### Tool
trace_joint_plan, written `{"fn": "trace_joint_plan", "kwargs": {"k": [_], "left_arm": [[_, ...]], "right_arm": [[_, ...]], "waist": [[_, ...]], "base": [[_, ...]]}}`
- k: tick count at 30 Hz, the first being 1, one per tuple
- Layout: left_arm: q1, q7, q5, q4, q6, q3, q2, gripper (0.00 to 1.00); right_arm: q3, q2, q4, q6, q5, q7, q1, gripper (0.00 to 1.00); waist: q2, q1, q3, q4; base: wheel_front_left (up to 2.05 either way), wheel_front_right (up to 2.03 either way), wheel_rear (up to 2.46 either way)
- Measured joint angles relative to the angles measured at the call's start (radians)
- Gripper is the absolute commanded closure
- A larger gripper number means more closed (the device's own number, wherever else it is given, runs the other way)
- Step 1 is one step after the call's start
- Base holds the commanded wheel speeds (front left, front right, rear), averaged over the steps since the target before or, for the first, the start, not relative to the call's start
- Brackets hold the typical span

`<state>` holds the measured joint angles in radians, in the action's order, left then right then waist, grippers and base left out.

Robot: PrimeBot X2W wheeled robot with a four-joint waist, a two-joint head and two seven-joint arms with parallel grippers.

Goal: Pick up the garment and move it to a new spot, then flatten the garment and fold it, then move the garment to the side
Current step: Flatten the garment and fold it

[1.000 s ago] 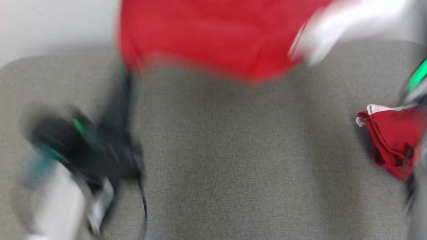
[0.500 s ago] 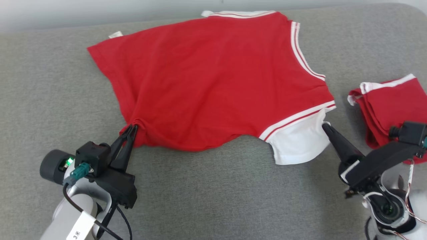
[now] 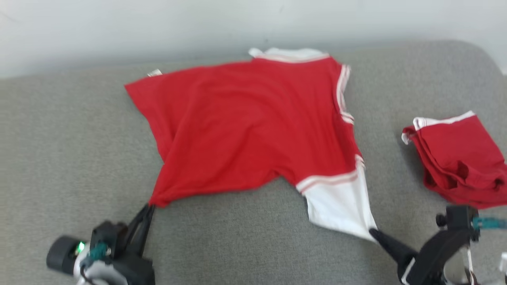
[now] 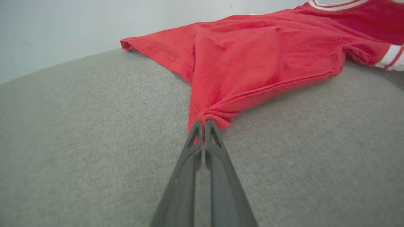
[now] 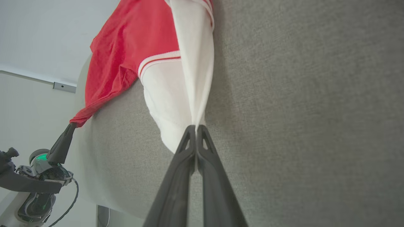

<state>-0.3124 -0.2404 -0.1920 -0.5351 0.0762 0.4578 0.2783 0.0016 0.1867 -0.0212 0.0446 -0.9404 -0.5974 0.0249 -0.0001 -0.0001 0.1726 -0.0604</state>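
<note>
Here, nearest the robot, both arms sit low over the grey cushion (image 3: 237,253). The left gripper (image 3: 149,207) has its two dark fingers pinched tight on the near left hem corner of the shirt (image 3: 245,130), and the red cloth bunches into small creases right at the tips. A green light (image 3: 80,247) glows on that wrist. The right gripper (image 3: 373,232) is clamped just as hard on the tip of the white sleeve (image 3: 336,206). The sleeve is drawn out to a point toward it, with a long fold running up from the pinch.

Between the two grips the near hem bends away from the robot in a shallow arch, resting on the cushion. Beyond that the red body lies spread over the middle of the cushion, though not smooth: soft ridges run from the left corner up across the cloth. White and red stripes mark where the sleeve joins the body, and more run up the right-hand side.

To the right, apart from the shirt, a pile (image 3: 459,158) of red cloth with white trim lies loosely folded near the cushion's right edge.

Farther back, the other white sleeve (image 3: 289,53) lies close to the cushion's far edge, and a small white tag (image 3: 154,73) pokes out at the shirt's far left corner. Behind it all stands a plain pale wall (image 3: 158,27).
</note>
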Motion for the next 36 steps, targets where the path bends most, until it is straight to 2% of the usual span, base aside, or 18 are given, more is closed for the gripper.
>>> {"fn": "trace_joint_plan", "kwargs": {"k": [8,11,20,29,30,31,32,33,36], "left_arm": [[0.090,-0.007,0.001,-0.008,-0.025,-0.017,0.026,1.00],[0.111,-0.009,0.000,0.002,-0.039,-0.033,0.036,1.00],[0.150,-0.010,-0.002,0.028,-0.068,-0.053,0.031,1.00],[0.188,-0.010,-0.004,0.046,-0.085,-0.065,0.029,1.00],[0.191,-0.010,-0.004,0.044,-0.085,-0.063,0.028,0.96],[0.193,-0.010,-0.004,0.043,-0.085,-0.062,0.025,0.57],[0.195,-0.010,-0.004,0.041,-0.085,-0.062,0.022,0.08],[0.199,-0.010,-0.004,0.039,-0.085,-0.060,0.019,0.00],[0.205,-0.010,-0.010,0.026,-0.084,-0.056,0.013,0.00]], "right_arm": [[-0.029,0.038,0.001,-0.013,0.000,-0.032,0.103,1.00],[-0.022,0.054,-0.013,-0.018,-0.002,-0.075,0.154,1.00],[0.007,0.053,-0.028,-0.021,-0.035,-0.135,0.229,1.00],[0.032,0.044,-0.033,-0.051,-0.035,-0.170,0.253,1.00],[0.038,0.039,-0.033,-0.055,-0.035,-0.170,0.253,1.00],[0.042,0.034,-0.031,-0.059,-0.035,-0.170,0.253,0.63],[0.047,0.030,-0.028,-0.062,-0.035,-0.172,0.253,0.07],[0.055,0.027,-0.023,-0.063,-0.035,-0.175,0.253,0.00],[0.082,0.013,-0.015,-0.072,-0.030,-0.187,0.253,0.00]], "waist": [[0.0000,-0.0001,-0.077,0.015],[-0.0001,-0.0002,-0.103,0.021],[0.0000,-0.0001,-0.115,0.023],[0.0000,0.0000,-0.114,0.026],[0.0000,0.0000,-0.114,0.026],[0.0000,0.0000,-0.113,0.026],[0.0000,0.0000,-0.112,0.026],[0.0000,0.0000,-0.111,0.026],[0.0001,0.0000,-0.109,0.026]], "base": [[0.00,0.00,0.00],[0.00,0.00,0.00],[0.00,0.00,0.00],[0.00,0.00,0.00],[0.00,0.00,0.00],[0.00,0.00,0.00],[0.00,0.00,0.00],[0.00,0.00,0.00],[0.00,0.00,0.00]]}}
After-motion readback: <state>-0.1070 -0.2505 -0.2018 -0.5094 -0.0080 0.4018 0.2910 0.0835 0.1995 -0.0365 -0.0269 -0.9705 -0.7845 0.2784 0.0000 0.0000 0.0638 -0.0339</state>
